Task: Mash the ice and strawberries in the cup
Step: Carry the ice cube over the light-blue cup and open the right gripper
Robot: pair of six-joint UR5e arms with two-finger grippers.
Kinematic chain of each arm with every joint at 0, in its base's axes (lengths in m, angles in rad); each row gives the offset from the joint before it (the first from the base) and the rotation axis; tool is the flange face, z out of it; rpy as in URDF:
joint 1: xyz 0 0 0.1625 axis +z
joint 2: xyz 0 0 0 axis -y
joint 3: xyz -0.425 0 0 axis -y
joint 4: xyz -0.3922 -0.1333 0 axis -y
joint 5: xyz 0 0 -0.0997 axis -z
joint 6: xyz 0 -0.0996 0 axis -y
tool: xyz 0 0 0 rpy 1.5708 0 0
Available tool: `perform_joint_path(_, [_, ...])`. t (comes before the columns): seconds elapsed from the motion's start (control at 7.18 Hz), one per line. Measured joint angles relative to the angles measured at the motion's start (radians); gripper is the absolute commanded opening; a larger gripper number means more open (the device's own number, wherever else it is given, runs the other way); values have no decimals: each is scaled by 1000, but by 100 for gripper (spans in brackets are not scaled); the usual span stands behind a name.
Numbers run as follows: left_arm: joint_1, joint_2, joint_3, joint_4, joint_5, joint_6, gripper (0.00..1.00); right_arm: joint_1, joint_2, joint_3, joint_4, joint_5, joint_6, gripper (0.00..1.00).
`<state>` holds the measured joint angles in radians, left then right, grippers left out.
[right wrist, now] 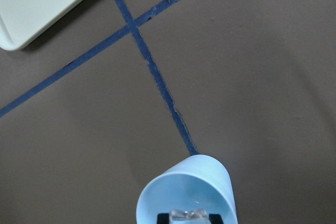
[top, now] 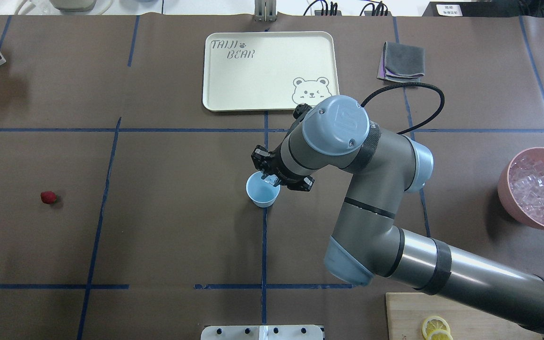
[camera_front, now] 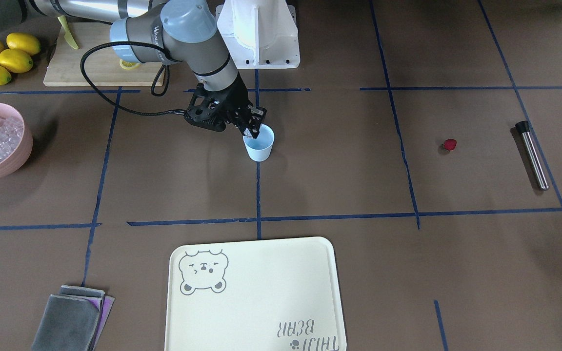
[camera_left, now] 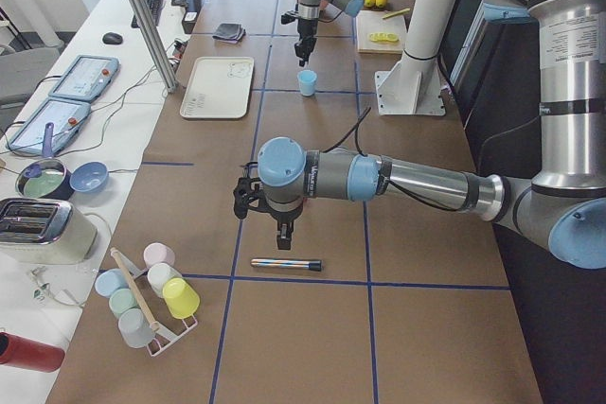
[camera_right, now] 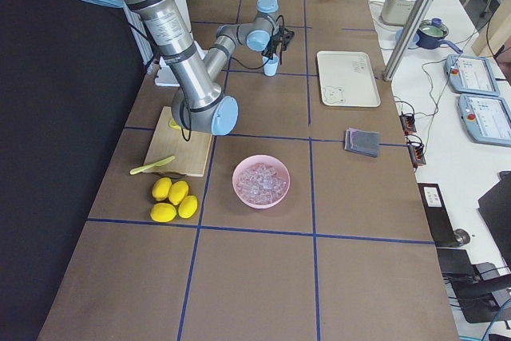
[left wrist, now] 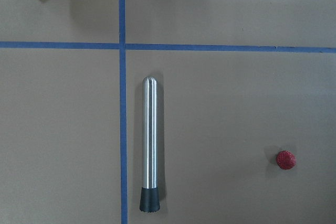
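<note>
The right arm's fingers (right wrist: 163, 217) grip a small clear ice cube (right wrist: 187, 215) right over the mouth of the small light-blue plastic cup (camera_front: 260, 149), upright on the brown table (camera_front: 339, 165), so the cube should drop straight down.

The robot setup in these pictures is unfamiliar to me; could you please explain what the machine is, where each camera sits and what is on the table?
These are two robot arms at a taped brown table, each ending in a two-finger gripper. Four pictures come from fixed cameras: one across the table, one overhead behind the robot, one at each table end. Two come from cameras on the wrists. The right gripper holds an ice cube at the mouth of the light-blue cup. The left gripper, open or shut I cannot tell, hangs above a metal muddler, with a strawberry lying nearby. Also on the table: a pink bowl of ice, lemons, a cream tray and folded cloths.
</note>
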<state>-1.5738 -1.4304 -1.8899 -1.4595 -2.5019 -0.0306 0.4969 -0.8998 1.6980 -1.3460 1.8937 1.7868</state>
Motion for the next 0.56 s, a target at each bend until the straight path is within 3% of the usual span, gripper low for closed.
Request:
perform_joint_path(0.14, [0,1,-4,0,0,0,100,-11,4,-5,0,-18,0,85])
perform_joint_path(0.42, [0,2,-7,1,0,0,100,-17,13,-9,-1,-38,6,98])
perform_joint_path(0.56, [0,4,-12,1,0,0,100,-18,13,-10,-1,-43,9,91])
